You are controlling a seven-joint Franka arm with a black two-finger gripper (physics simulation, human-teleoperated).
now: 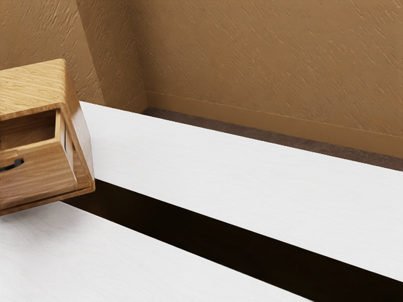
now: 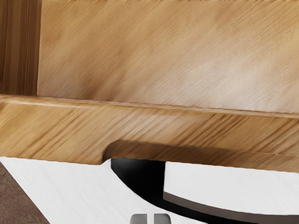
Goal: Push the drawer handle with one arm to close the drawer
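Evidently, the drawer stands partly open in the wooden cabinet at the exterior view's left edge, its front forward of the cabinet opening and part of its interior exposed. The black handle is mounted on the drawer front.

The gripper is noted in the wrist view: its two grey fingertips stand close together, a narrow gap between them, with nothing held. It is positioned near one end of the handle, on the outer side of the bow, away from the drawer front. Contact with the handle cannot be confirmed from the pictures.

The wrist view also records a shallow recess in the drawer front, next to the handle's end.

The cabinet sits on a white bench, whose surface is divided by a long dark strip. A textured brown wall and a dark floor lie beyond.
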